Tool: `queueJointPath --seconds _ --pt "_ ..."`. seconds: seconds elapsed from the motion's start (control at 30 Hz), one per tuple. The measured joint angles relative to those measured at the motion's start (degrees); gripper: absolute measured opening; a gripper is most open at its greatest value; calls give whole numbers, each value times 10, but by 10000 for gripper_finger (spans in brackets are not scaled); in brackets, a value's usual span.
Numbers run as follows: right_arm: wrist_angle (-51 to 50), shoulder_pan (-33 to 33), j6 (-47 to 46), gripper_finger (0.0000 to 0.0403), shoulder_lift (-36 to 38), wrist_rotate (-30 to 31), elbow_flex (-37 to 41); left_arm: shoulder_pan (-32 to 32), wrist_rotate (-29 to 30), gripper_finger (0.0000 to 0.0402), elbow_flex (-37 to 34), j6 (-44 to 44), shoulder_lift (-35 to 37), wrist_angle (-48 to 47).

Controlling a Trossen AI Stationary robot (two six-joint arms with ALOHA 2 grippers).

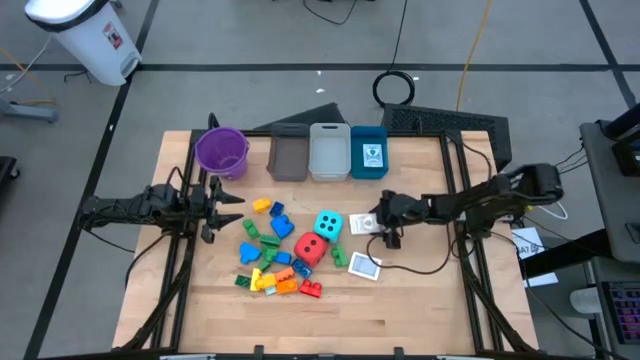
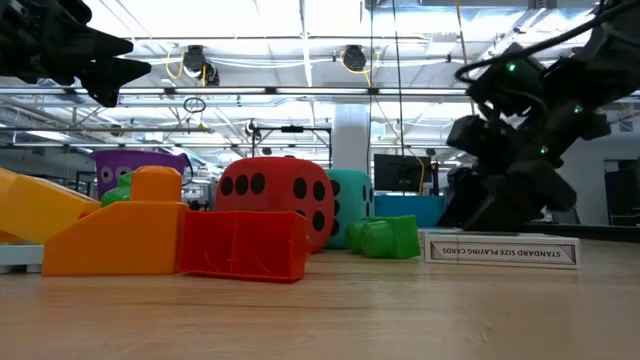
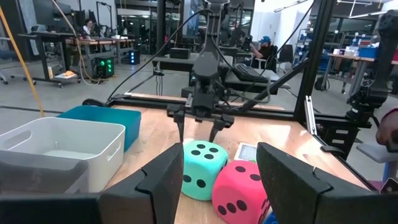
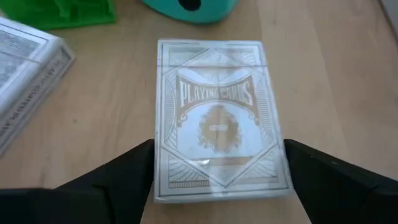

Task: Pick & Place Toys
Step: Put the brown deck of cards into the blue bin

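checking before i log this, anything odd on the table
Nothing damaged or spilled. The two white boxed packs of playing cards stand out among the colourful plastic bricks, neither pack squared to the table edges.

A pile of small bricks (image 1: pixel 272 262) in blue, green, yellow, orange and red lies on the wood. A red die (image 1: pixel 312 249) sits touching a cyan die (image 1: pixel 328 225). Two flat white card boxes (image 1: pixel 364 266) lie near, one maybe between dark fingers.

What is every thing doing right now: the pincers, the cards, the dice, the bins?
Right pincer: open, straddling a card box.
Card box: flat on table, not lifted.
Left pincer: partly open, empty.
Cyan die: resting on table.
Red die: resting on table.
White bin: empty.
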State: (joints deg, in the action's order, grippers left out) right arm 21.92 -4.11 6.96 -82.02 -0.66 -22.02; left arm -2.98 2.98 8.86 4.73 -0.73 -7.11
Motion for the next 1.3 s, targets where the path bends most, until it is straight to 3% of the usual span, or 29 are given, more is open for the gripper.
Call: queueJointPath --seconds 0.17,0.57,0.87,1.1,1.3 --pt "29 -16 1 323 -45 -14 -2 0 0 209 0 0 0 0" --pt "25 -33 2 268 -44 -17 -2 0 0 209 0 0 0 -1" --pt "-25 -34 -14 278 70 10 1 0 0 209 0 0 0 -1" --pt "-6 -36 -47 271 169 102 1 0 0 209 0 0 0 0" --pt "26 -78 -122 272 178 171 -16 0 0 209 0 0 0 0"
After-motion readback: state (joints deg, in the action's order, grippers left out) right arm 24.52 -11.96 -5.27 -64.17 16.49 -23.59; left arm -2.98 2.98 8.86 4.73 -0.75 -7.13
